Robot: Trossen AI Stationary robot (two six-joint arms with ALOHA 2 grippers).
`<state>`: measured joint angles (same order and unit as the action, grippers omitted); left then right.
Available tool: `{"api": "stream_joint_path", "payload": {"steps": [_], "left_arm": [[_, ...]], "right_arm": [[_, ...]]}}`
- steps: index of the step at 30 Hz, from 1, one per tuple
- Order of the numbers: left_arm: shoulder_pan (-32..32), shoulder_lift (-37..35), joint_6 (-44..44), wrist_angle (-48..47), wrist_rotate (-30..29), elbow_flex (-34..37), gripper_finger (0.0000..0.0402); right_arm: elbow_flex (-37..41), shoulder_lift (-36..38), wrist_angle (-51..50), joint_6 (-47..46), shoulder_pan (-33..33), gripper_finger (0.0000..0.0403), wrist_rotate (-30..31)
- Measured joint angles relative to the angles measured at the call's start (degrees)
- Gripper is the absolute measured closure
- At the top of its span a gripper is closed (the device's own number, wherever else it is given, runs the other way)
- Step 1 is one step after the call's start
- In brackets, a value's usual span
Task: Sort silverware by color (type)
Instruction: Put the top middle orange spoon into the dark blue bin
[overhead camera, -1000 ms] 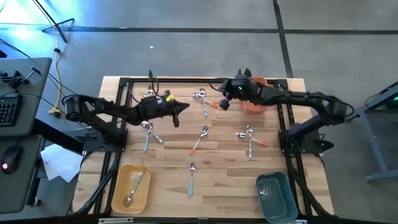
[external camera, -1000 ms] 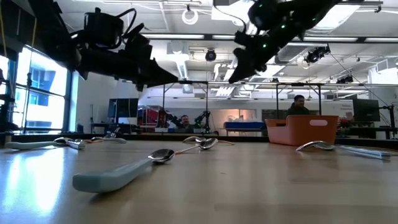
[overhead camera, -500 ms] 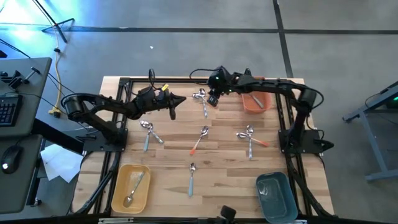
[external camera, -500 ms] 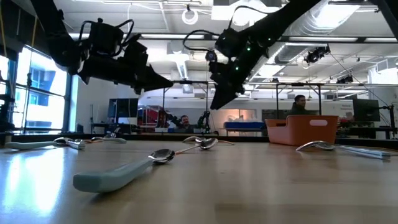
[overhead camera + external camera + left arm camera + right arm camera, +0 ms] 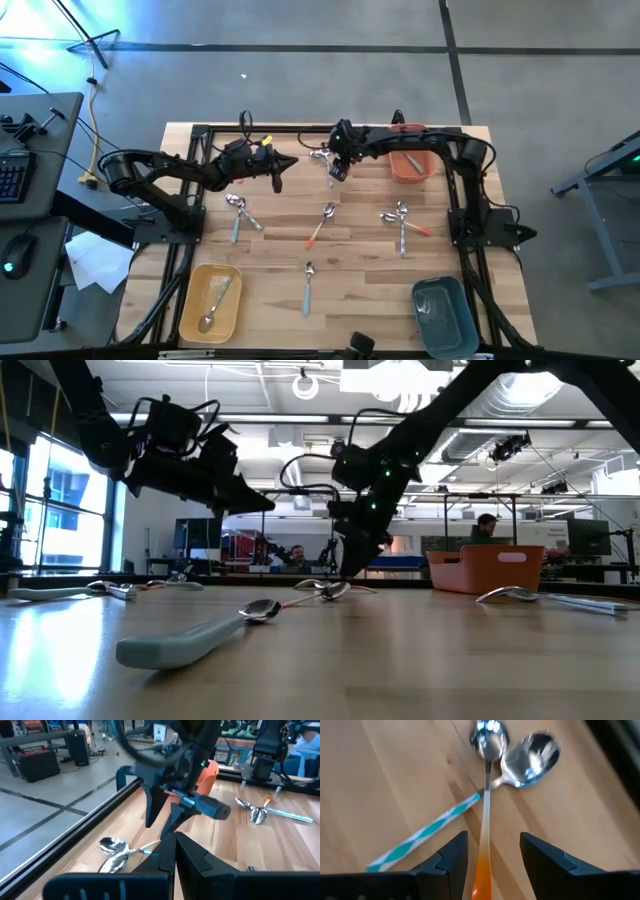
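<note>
Two spoons under the right gripper (image 5: pixel 489 852).
Fingers spread, straddling the orange-handled spoon (image 5: pixel 486 795); left gripper (image 5: pixel 279 170) pinched closed nearby, empty.

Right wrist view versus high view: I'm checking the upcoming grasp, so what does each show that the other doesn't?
Only the right wrist view shows the right gripper open, its fingers either side of an orange-handled spoon crossing a blue-handled spoon. Only the high view shows the yellow tray, blue tray, orange bin and left gripper. Both show that spoon pair on the wooden table.
</note>
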<state>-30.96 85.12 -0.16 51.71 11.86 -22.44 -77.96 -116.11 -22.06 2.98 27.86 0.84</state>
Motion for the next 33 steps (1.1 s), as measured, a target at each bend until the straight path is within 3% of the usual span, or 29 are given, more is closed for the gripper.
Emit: {"api": "stream_joint_path", "payload": {"steps": [9, 18, 23, 29, 33], "left_arm": [[0.26, 0.00, 0.83, -0.07, 1.18, 0.00, 0.0401], [0.28, 0.00, -1.10, 0.59, 1.66, 0.00, 0.0401], [0.42, 0.00, -2.53, 0.57, 2.98, 0.00, 0.0401], [1.61, 0.00, -1.77, 0.52, 2.97, 0.00, 0.0401], [2.68, 0.00, -1.71, 0.50, 2.92, 0.00, 0.0401]], "right_arm": [[-0.08, -3.32, 0.82, 0.29, -0.02, 0.0257, -0.74], [-0.15, -3.37, -0.64, 0.17, -0.15, 0.0388, -1.00], [-1.14, -3.44, -1.10, -4.13, 0.46, 0.0376, 1.07], [-4.08, -3.68, -1.88, -4.70, -0.14, 0.0392, 3.84], [-8.50, -3.65, -6.82, -5.83, -0.70, 0.0388, 3.96]]}}
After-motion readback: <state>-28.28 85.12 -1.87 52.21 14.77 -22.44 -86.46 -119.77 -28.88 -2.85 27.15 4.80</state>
